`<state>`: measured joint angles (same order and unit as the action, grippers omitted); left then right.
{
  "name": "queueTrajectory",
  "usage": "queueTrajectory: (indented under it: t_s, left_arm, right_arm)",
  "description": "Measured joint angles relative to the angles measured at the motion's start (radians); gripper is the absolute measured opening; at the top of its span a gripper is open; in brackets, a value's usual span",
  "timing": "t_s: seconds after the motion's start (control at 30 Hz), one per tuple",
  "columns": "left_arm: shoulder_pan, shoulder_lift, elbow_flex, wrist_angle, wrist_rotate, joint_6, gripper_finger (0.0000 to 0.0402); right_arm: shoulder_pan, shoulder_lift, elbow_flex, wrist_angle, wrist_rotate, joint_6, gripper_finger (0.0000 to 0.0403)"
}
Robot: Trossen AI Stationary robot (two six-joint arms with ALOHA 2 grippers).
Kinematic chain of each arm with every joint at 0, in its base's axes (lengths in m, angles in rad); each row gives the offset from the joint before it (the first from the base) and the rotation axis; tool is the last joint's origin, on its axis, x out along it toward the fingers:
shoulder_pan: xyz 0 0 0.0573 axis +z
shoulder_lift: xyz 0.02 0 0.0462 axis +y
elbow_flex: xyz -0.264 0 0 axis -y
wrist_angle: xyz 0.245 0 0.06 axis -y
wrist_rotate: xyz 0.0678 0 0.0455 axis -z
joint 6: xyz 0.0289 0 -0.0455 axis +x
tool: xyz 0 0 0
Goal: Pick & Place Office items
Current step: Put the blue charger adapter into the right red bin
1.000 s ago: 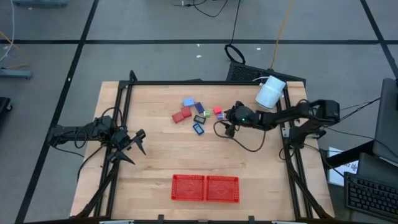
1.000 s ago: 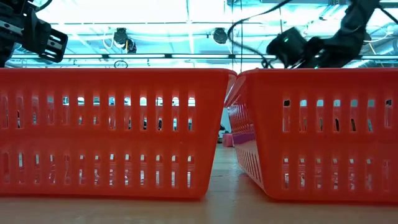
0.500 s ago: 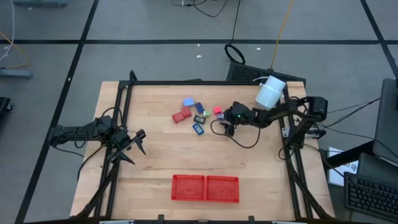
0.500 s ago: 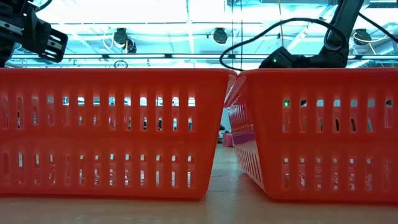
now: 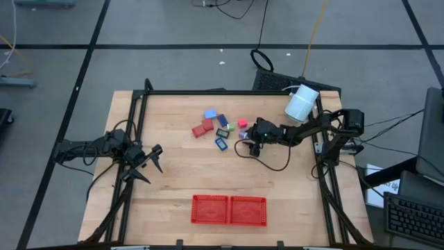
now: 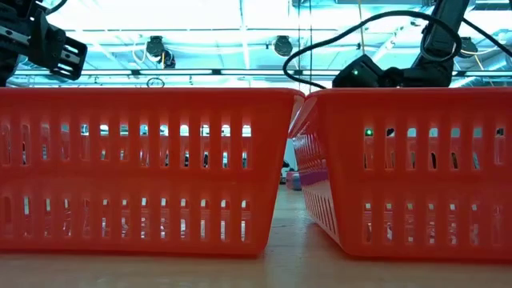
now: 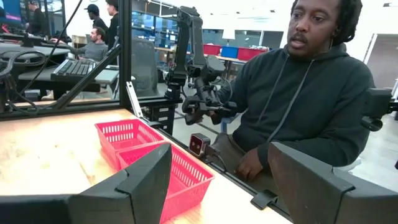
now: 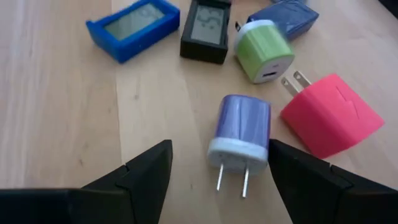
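Observation:
The office items lie in a loose cluster at the table's far middle. In the right wrist view they are a violet plug charger [image 8: 239, 127], a pink charger [image 8: 329, 115], a green charger [image 8: 264, 50], a black display piece [image 8: 208, 25], a blue display piece [image 8: 134, 25] and a dark blue block [image 8: 283, 12]. My right gripper [image 8: 219, 152] is open just right of the cluster [image 5: 222, 128], tipped down. Its fingers stand on either side of the violet charger, which lies flat with its prongs toward the wrist. My left gripper [image 5: 149, 164] waits open at the table's left side.
Two red mesh trays [image 5: 229, 210] stand side by side at the near edge. A white cylinder [image 5: 302, 103] stands at the far right, behind my right arm. A person [image 7: 298, 106] sits beyond the table's near edge. Bare wood lies between the cluster and the trays.
My right gripper has sunk toward the table and crept toward the table's near edge. The violet charger has shifted a little toward the near edge; the other items have not moved.

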<state>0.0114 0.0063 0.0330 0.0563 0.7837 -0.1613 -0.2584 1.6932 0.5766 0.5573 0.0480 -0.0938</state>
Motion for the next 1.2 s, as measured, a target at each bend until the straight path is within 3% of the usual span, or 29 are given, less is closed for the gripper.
queueTrajectory:
  t_s: [0.3,0.67,0.9,1.2]
  left_arm:
    - [0.000,0.000,0.000,0.000,0.000,0.000,0.0271]
    - [0.000,0.000,0.000,0.000,0.000,0.000,0.0271]
    - [0.000,0.000,0.000,0.000,0.000,0.000,0.0271]
    - [0.000,0.000,0.000,0.000,0.000,0.000,0.0271]
  right_arm:
    - [0.014,0.000,0.000,0.009,0.112,0.106,0.0254]
    - [0.047,0.000,0.000,0.012,0.115,0.136,0.0254]
    - [0.062,0.000,0.000,0.016,0.216,0.135,0.0254]
    - [0.063,0.000,0.000,0.016,0.210,0.137,0.0254]
